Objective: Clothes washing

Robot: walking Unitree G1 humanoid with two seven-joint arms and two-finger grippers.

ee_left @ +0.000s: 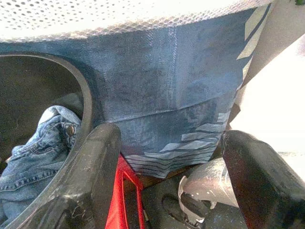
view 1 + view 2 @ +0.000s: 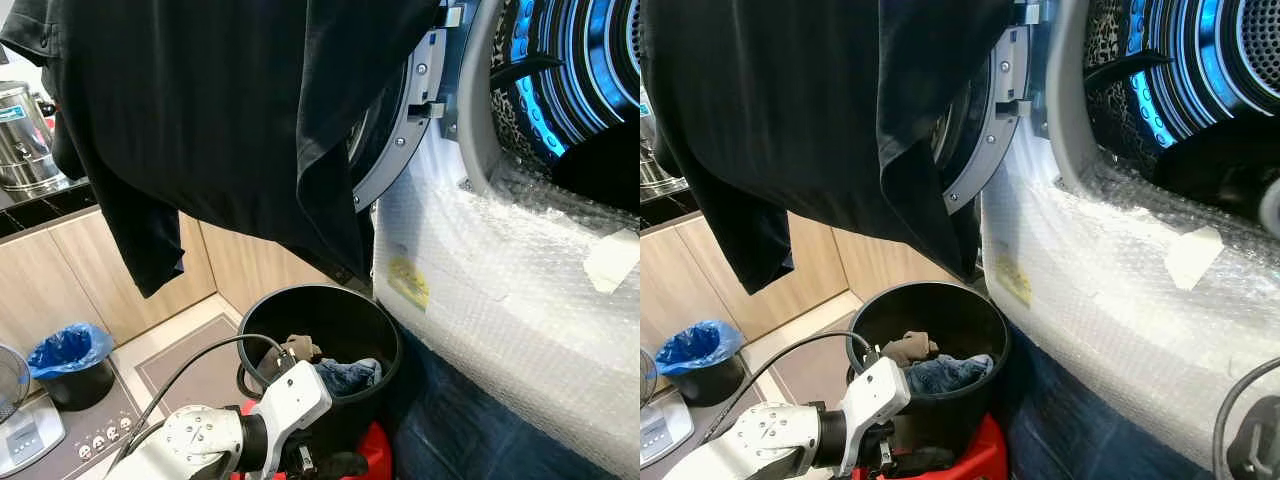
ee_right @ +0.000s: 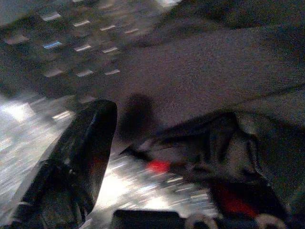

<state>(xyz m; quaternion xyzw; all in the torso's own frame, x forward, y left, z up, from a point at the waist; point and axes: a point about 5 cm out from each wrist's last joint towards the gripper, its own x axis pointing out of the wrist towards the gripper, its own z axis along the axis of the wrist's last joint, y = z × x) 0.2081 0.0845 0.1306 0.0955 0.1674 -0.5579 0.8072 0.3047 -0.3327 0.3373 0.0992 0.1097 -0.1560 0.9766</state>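
A black shirt [image 2: 230, 110] hangs across the top of the head views, plain and unpatterned. The washer drum [image 2: 575, 70] glows blue, its metal dotted with small holes. Clear bubble wrap [image 2: 500, 290] over the washer front reads whitish, with a yellow label [image 2: 408, 282] and a pale strip of tape [image 2: 612, 258]. Beneath lies a dark blue cloth [image 1: 181, 90] with lighter stripes. The bucket [image 2: 320, 305] is black; inside are faded blue jeans [image 2: 348, 375] and a brownish item [image 2: 300, 348]. A red base [image 2: 980, 455] shows below. The cabinets [image 2: 60, 275] are light wood, the bin liner [image 2: 68, 348] bright blue. The right wrist view is blurred; dark grey fabric [image 3: 200, 81] seems to cover about half of it.
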